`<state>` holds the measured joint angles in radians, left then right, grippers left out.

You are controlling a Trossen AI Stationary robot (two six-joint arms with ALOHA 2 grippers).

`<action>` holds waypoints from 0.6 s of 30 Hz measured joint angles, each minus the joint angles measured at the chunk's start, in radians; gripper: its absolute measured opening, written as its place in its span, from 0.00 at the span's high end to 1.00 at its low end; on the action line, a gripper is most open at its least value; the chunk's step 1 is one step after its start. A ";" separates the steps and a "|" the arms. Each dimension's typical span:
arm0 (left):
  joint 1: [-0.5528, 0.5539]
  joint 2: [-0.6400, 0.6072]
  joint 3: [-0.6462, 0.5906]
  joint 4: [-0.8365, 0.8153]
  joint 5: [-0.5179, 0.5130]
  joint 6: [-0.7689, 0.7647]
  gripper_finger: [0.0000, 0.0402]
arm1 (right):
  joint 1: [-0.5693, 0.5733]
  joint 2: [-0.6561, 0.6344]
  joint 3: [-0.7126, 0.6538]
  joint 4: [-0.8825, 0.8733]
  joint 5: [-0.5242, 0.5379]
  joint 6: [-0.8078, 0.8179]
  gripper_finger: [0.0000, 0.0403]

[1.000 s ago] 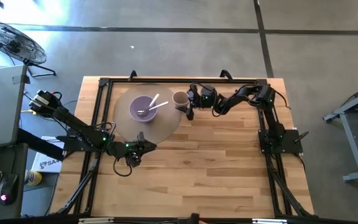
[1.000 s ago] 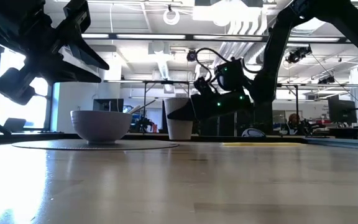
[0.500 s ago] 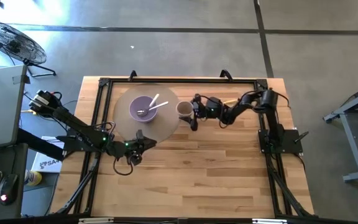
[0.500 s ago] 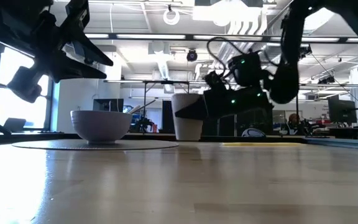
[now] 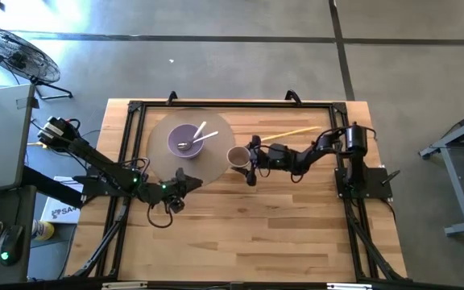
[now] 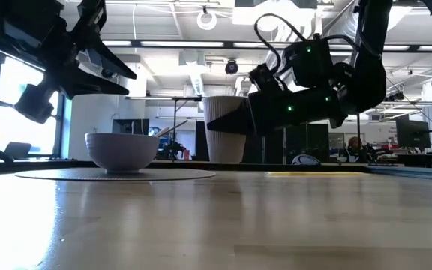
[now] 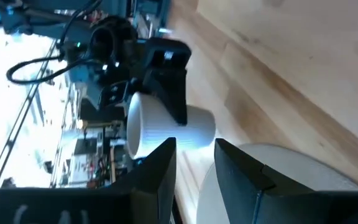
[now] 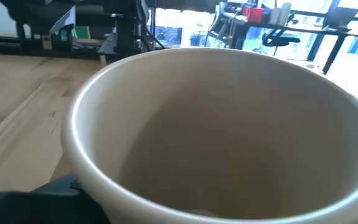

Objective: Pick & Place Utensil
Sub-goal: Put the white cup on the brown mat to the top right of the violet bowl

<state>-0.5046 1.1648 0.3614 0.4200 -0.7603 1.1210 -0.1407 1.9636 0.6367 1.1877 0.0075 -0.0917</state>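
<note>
The right end effector [image 5: 248,158] is clamped on the cream cup [image 5: 238,156], just off the round mat's [image 5: 216,165] edge near mid-tabletop [image 5: 296,217], whose near half lies bare. The cup's hollow shows in the right wrist view. The spoon [image 5: 202,138] rests in the purple bowl [image 5: 185,139]. The left end effector [image 5: 185,182], fingers parted and empty, hangs by the mat's near edge.

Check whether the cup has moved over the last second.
Yes. The cup, held by the right claw, has slid off the round mat toward the table's near edge.
</note>
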 joint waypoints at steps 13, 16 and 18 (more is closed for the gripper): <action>0.000 0.000 0.000 0.070 0.459 -0.411 0.74 | 0.023 0.000 0.008 -0.022 0.011 0.007 0.20; 0.000 0.000 0.000 0.161 0.501 -0.767 0.74 | 0.033 0.000 0.009 -0.016 0.011 0.007 0.20; 0.000 0.000 0.000 0.224 0.505 -1.105 0.74 | 0.041 0.000 0.010 -0.017 0.019 0.006 0.20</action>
<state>-0.5041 1.1646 0.3618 0.6437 -0.2555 0.0161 -0.0999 1.9636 0.6471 1.1711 0.0268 -0.0856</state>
